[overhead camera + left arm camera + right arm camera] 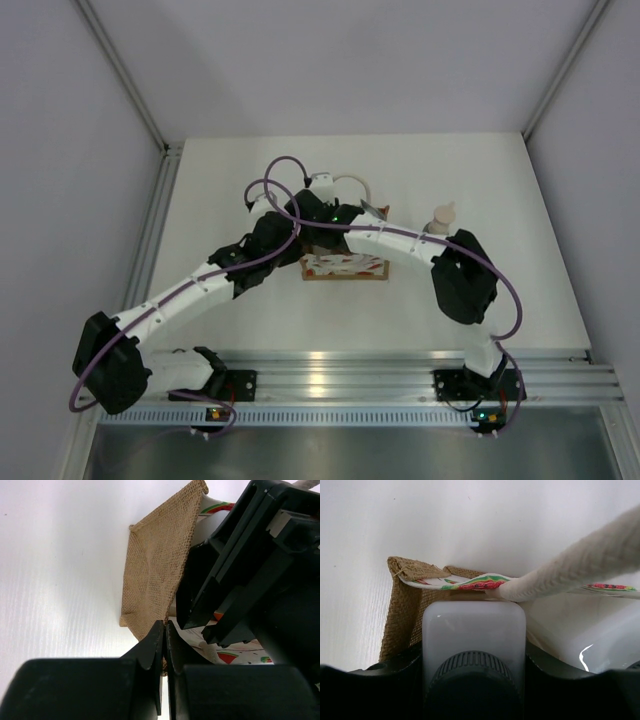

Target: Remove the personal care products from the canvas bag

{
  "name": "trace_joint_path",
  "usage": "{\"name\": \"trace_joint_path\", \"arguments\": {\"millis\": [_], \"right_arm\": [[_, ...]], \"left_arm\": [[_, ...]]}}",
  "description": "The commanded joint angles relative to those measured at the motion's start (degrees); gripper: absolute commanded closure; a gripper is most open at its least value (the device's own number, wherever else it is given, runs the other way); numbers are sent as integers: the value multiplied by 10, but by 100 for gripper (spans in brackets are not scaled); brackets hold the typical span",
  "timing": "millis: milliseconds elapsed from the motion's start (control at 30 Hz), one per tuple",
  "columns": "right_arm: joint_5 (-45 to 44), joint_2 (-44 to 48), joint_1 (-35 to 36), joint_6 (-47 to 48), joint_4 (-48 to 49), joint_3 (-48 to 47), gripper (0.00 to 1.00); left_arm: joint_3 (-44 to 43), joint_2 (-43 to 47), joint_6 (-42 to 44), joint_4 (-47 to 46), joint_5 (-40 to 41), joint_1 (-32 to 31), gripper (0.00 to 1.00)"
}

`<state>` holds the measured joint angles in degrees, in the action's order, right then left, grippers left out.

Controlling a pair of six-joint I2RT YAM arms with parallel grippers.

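Observation:
The tan canvas bag (343, 266) stands mid-table under both arms, its white-and-red band facing me. My left gripper (165, 630) is shut on the bag's burlap rim (155, 570) at one corner. My right gripper (473, 652) is at the bag's mouth, shut on a white bottle with a dark grey cap (473, 630), next to the bag's cream handle (580, 565). The right gripper's black fingers (220, 600) also show in the left wrist view, with a small orange patch (218, 615) beside them. A grey-green bottle with a beige cap (441, 219) stands on the table right of the bag. Another white bottle shows in the bag, right of the held one.
The white table (250, 180) is walled by grey panels at the left, right and back. An aluminium rail (340, 375) with both arm bases runs along the near edge. Purple cables loop above the arms.

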<state>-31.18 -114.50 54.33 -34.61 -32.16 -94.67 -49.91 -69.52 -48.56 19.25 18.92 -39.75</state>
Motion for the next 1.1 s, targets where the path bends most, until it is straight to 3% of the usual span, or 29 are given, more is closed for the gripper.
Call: {"name": "trace_joint_path", "arguments": {"millis": [0, 33, 100, 533, 1067], "right_arm": [[-18, -18, 9, 2, -27, -20, 83], [-18, -15, 10, 6, -27, -23, 94], [-15, -12, 11, 9, -27, -31, 100], [-12, 41, 11, 60, -26, -60, 100], [-8, 149, 11, 101, 41, 4, 100]], "left_arm": [[8, 19, 2, -3, 5, 1, 100], [8, 20, 2, -3, 6, 1, 100], [8, 18, 1, -3, 8, 1, 100], [12, 24, -7, -3, 14, 1, 100], [12, 22, -9, -2, 19, 1, 100]]}}
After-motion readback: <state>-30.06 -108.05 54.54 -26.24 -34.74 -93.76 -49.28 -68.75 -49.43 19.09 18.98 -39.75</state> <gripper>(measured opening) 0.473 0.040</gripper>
